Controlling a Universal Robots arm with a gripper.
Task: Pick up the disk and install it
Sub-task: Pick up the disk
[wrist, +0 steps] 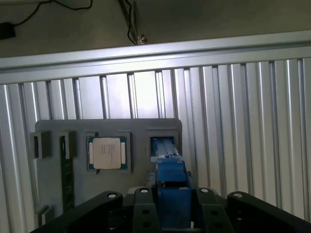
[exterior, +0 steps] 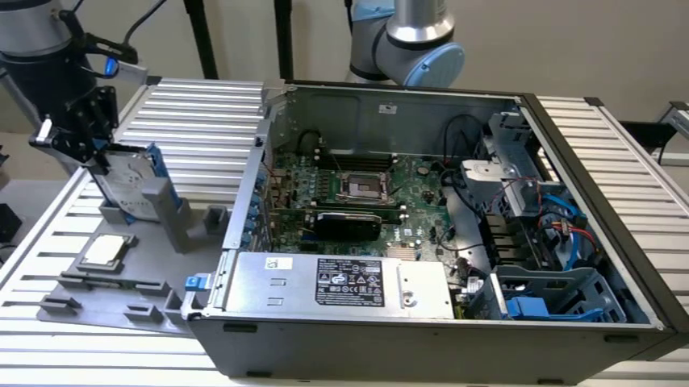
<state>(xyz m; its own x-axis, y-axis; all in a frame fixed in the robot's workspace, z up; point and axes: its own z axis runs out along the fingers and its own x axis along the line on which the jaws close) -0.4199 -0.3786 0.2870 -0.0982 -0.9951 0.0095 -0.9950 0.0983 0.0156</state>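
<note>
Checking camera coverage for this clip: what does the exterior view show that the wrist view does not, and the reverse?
Exterior view adds the open computer case, its motherboard, power supply and blue drive cage. Wrist view adds a dark cable on the floor beyond the table. Both share the end effector at the disk standing on edge, the CPU chip and the grey tray.

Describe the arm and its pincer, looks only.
The arm is a silver-grey metal tube ending in a black section. Black cables and a blue cable run beside it. The pincer is matte black, blocky and angular, dotted with small round fasteners.
</note>
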